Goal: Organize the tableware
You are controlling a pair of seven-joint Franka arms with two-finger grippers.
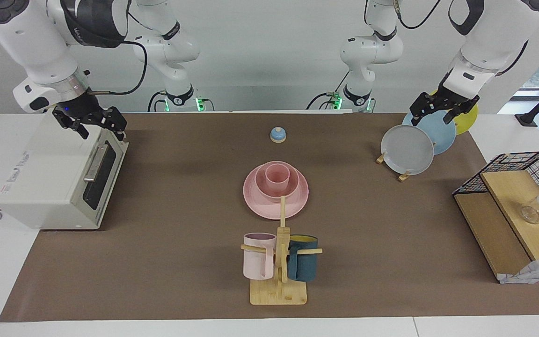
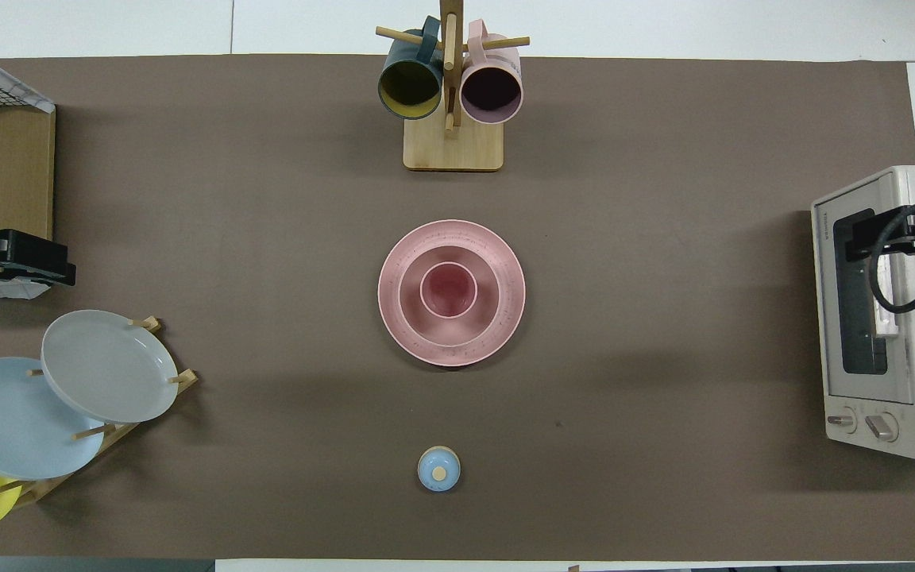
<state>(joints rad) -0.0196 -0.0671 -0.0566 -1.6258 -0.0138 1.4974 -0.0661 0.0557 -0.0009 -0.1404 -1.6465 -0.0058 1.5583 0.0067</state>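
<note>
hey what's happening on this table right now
Nothing is being handled. The pink cup sits in the pink bowl, which sits on the pink plate at mid-table. The left gripper hangs over the plate rack, the right gripper over the toaster oven. Both are empty.
</note>
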